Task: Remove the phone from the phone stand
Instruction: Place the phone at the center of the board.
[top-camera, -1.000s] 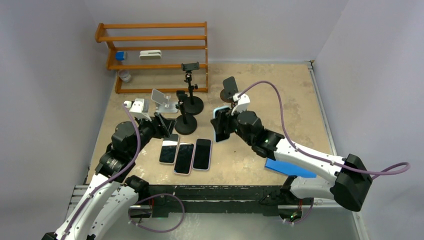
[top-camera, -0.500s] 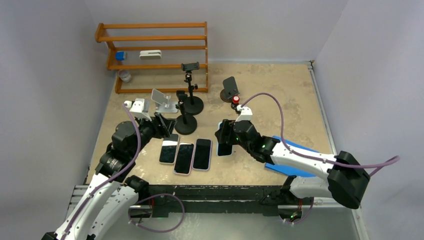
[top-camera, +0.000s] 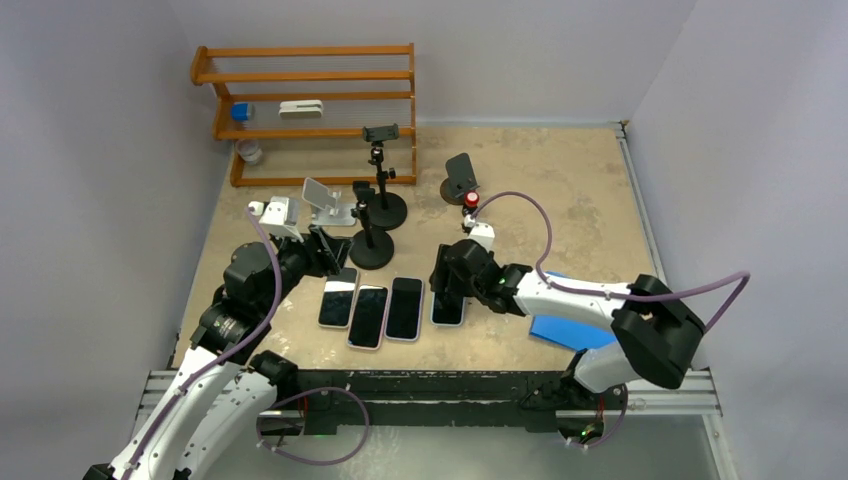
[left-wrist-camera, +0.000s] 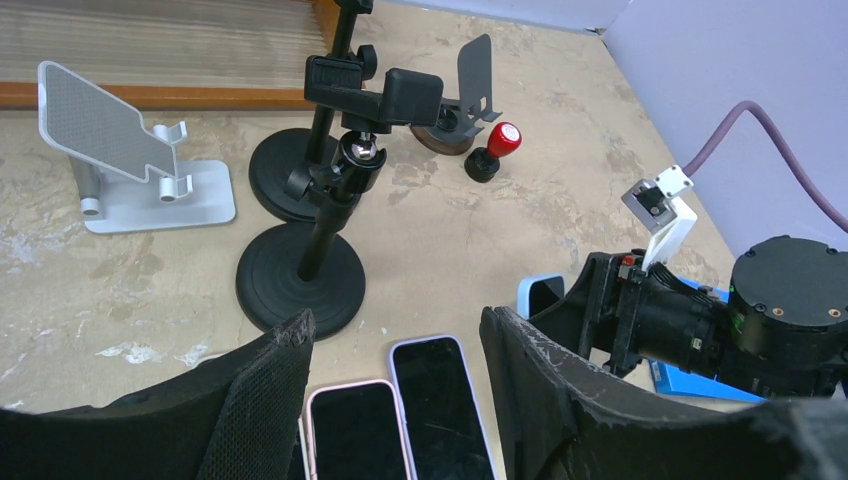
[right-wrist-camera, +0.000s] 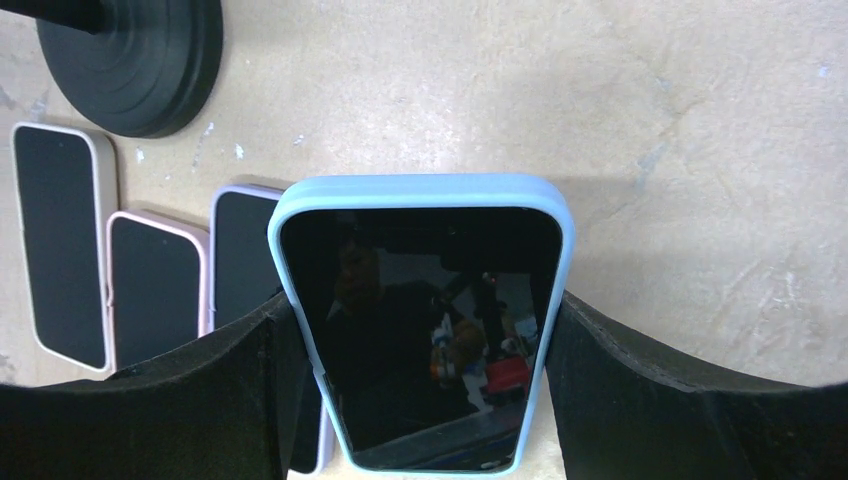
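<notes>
The phone (right-wrist-camera: 420, 320), dark-screened in a light blue case, sits between the fingers of my right gripper (right-wrist-camera: 420, 300), which is shut on its two long sides. From above, the phone (top-camera: 447, 305) lies low at the table, at the right end of a row of phones, with the right gripper (top-camera: 445, 285) over it. Its blue corner (left-wrist-camera: 540, 295) shows in the left wrist view. The dark phone stand (top-camera: 460, 175) behind it holds nothing. My left gripper (top-camera: 325, 250) hangs open above the row's left end, nothing between its fingers (left-wrist-camera: 270, 400).
Three phones (top-camera: 368, 315) lie side by side near the front. Two black pole stands (top-camera: 372, 235) and a silver stand (top-camera: 325, 200) stand behind them. A red knob (top-camera: 470, 199) sits by the dark stand, a blue flat piece (top-camera: 580, 335) under the right arm, a wooden shelf (top-camera: 310, 100) at the back.
My right arm has carried the phone from upright in the air down and forward to the table beside the row. The left arm has not moved.
</notes>
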